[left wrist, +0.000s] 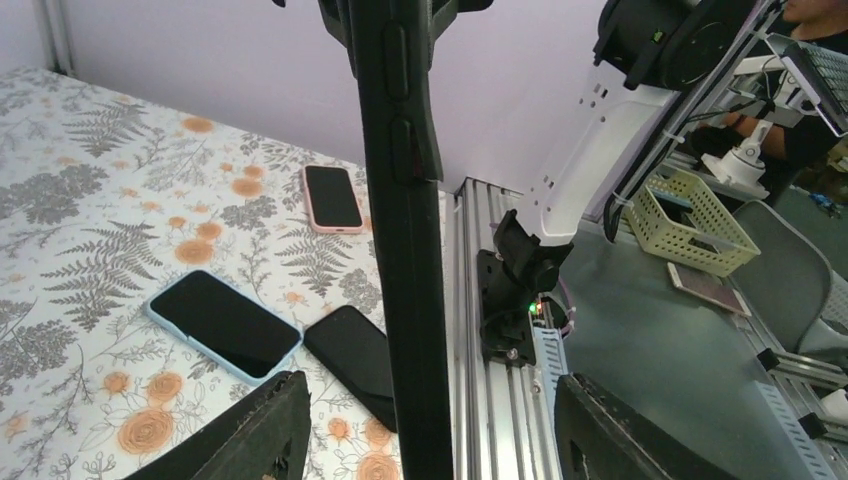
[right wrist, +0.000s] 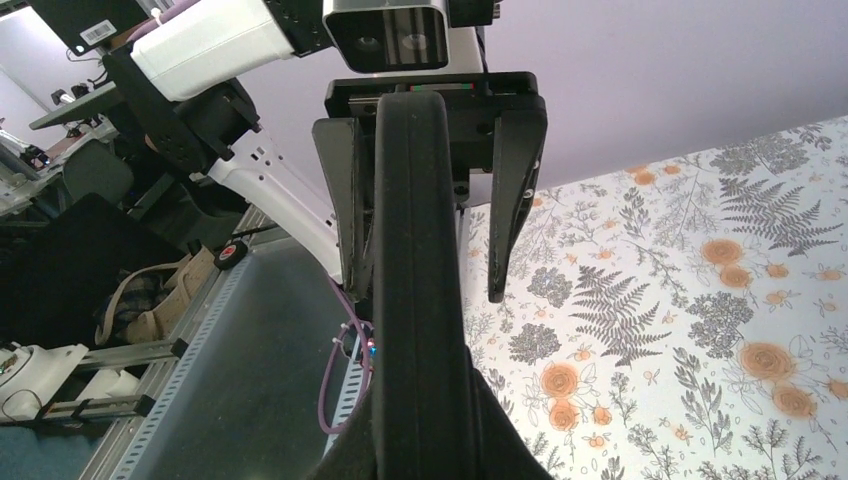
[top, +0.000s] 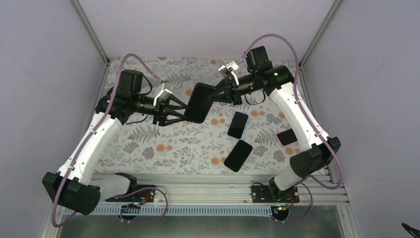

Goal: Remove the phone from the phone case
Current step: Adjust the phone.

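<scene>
Right pincer clamps cased phone — left pincer straddles it, wide (contact unclear).

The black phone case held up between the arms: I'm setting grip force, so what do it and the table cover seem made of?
The phone case looks like soft matte rubber or silicone: dull black, rounded edge, moulded button bumps. The table cover seems printed cloth or vinyl, floral, low sheen; which, I cannot tell.

2 white arms with black joints, trailing purple cables.
</scene>
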`<state>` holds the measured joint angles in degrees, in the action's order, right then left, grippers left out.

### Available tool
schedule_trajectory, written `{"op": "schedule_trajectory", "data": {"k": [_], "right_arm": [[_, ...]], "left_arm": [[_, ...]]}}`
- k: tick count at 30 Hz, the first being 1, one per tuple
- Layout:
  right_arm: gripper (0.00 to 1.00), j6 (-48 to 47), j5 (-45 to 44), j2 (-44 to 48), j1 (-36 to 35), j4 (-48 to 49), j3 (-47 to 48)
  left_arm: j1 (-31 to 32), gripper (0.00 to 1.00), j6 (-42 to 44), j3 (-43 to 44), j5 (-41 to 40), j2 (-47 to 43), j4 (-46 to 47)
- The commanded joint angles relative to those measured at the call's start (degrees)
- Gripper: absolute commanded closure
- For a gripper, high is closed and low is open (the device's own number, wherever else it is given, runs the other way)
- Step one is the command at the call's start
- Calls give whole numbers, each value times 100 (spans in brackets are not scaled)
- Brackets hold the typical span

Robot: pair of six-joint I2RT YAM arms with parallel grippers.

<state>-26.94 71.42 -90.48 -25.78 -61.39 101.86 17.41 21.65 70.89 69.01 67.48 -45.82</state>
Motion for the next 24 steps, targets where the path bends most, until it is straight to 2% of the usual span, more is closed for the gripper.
{"op": "schedule_trajectory", "data": {"k": [1, 6, 11, 16, 19, 24], "right_arm": [[96, 42, 584, 155, 38, 168, 34], [96, 181, 653, 34, 36, 285, 50], [96, 399, 651, -35, 17, 500, 68], [96, 584, 494, -74, -53, 692, 52], [89, 763, 387, -108, -56, 881, 48], [70, 1009, 265, -106, -57, 1287, -172]], "left_arm": [[4, 40, -358, -92, 353, 44, 488], [66, 49, -546, -49, 384, 194, 629], [137, 64, -602, -136, 348, 201, 715], [133, 83, -816, -100, 334, 235, 853], [104, 96, -1005, -110, 385, 263, 977], [-70, 98, -1203, 19, 653, 396, 1005]]}}
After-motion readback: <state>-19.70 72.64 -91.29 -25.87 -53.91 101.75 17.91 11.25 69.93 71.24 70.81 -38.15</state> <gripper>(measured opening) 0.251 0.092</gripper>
